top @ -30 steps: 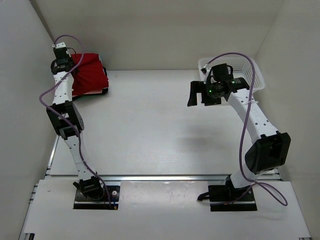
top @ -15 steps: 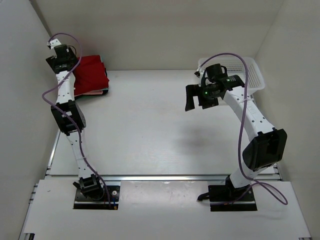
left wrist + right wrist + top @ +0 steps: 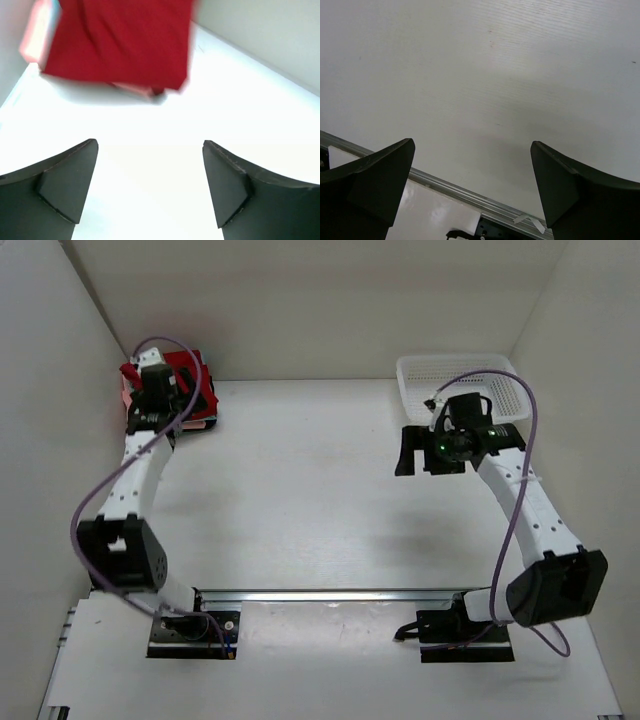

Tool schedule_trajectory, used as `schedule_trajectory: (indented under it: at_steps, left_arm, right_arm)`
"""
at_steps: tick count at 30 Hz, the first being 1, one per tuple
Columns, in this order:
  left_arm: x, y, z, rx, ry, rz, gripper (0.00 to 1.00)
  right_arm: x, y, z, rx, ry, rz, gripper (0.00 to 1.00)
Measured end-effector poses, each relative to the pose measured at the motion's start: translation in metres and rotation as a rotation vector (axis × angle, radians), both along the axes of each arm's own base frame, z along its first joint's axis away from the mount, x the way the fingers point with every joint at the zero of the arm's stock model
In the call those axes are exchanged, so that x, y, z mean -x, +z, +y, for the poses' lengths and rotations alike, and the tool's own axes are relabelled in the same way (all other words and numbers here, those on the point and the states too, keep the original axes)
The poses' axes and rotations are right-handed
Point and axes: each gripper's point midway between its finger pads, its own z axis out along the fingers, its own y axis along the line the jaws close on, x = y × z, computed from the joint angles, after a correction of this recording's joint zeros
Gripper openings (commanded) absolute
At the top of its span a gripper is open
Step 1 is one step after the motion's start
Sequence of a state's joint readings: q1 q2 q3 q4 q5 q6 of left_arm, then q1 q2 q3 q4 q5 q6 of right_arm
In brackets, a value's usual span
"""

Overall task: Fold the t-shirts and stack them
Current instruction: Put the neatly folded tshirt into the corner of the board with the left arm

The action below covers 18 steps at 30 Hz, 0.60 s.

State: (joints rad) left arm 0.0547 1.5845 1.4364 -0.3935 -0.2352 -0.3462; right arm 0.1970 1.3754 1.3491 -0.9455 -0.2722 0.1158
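Observation:
A folded dark red t-shirt lies on top of a small stack in the table's far left corner. A salmon-pink edge shows at the stack's left side, and pink and dark layers peek out under the front edge. My left gripper is open just in front of the stack, with nothing between its fingers; from above it partly covers the stack. My right gripper is open and empty above bare table, and in its wrist view no shirt shows.
A white mesh basket stands at the back right, just behind the right arm. White walls close in the table on the left, back and right. A metal rail runs along the table's near edge.
The left gripper opened and let go at the red stack, and its arm swung back from the corner. The right arm shifted to the right and toward the front, still open.

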Motion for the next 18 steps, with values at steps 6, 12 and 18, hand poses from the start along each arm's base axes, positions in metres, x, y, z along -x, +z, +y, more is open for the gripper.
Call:
schedule_trajectory:
  at_steps: [6, 12, 18]
  left_arm:
    - [0.084, -0.004, -0.092, 0.085, -0.226, 0.022, 0.99]
    - [0.173, -0.051, -0.084, 0.208, -0.205, 0.152, 0.99]
    - [0.223, -0.035, -0.103, 0.290, -0.295, 0.089, 0.98]
  right_arm:
    - [0.029, 0.002, -0.016, -0.024, -0.049, -0.051, 0.99]
    - [0.059, -0.018, -0.014, -0.057, -0.053, -0.004, 0.99]
    - [0.095, -0.035, 0.008, -0.116, -0.013, 0.031, 0.99]
